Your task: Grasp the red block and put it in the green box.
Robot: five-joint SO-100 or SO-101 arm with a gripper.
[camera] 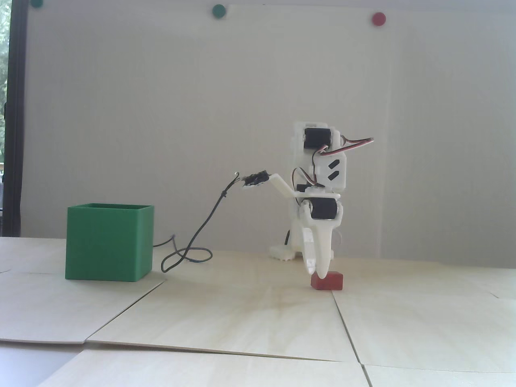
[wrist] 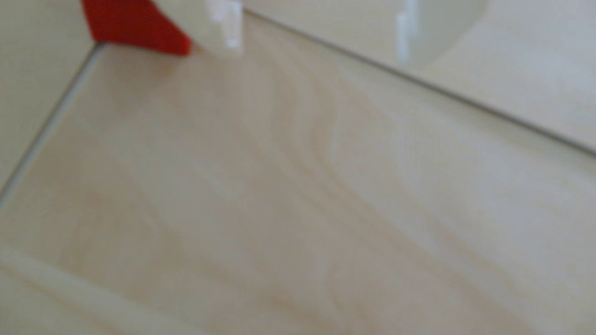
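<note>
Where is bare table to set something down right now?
Free: the wide stretch between the green box and the red block, and the near foreground. Crowded: the looped black cable beside the box, and the gripper at the block.

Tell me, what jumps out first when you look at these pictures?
The big green box grabs the eye first, standing alone at the left of the wooden table in the fixed view. Next comes the white robot arm near the middle, bent over with its tool pointing down onto the little red block. In the blurry wrist view, the block is a bright red patch in the top left corner.
</note>
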